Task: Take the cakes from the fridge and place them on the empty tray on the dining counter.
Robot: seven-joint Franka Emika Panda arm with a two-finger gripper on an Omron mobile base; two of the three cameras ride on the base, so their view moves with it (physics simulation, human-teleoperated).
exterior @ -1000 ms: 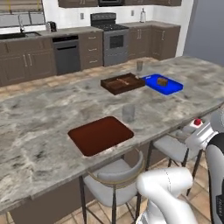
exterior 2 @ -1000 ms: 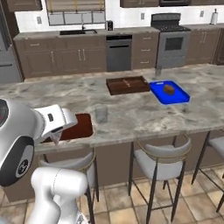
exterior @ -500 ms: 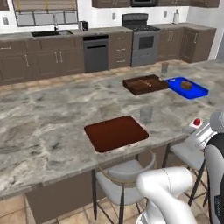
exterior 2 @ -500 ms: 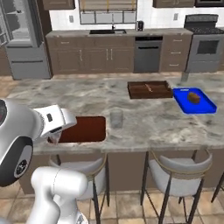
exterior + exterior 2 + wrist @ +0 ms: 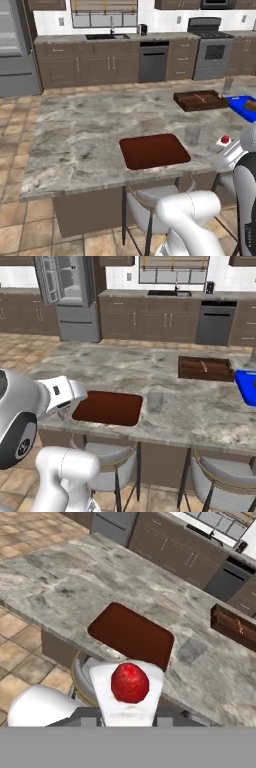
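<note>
Now we hold white cake (image 5: 128,693) with red top in tool (image 5: 127,712), jaws nearly shut on its sides, over stool (image 5: 87,672), just short of table (image 5: 85,130) edge. We judge cake light, soft, crumbly; grip low on flanks, gently, keep it level. Count: one cake in hand, one reddish-brown tray (image 5: 154,151) empty, one dark sectioned tray (image 5: 201,100), one blue tray (image 5: 246,387), two glasses (image 5: 192,134). Fridge (image 5: 67,293) stands open, far back.

The arm (image 5: 30,406) folds low, its jaws clamped on something.
</note>
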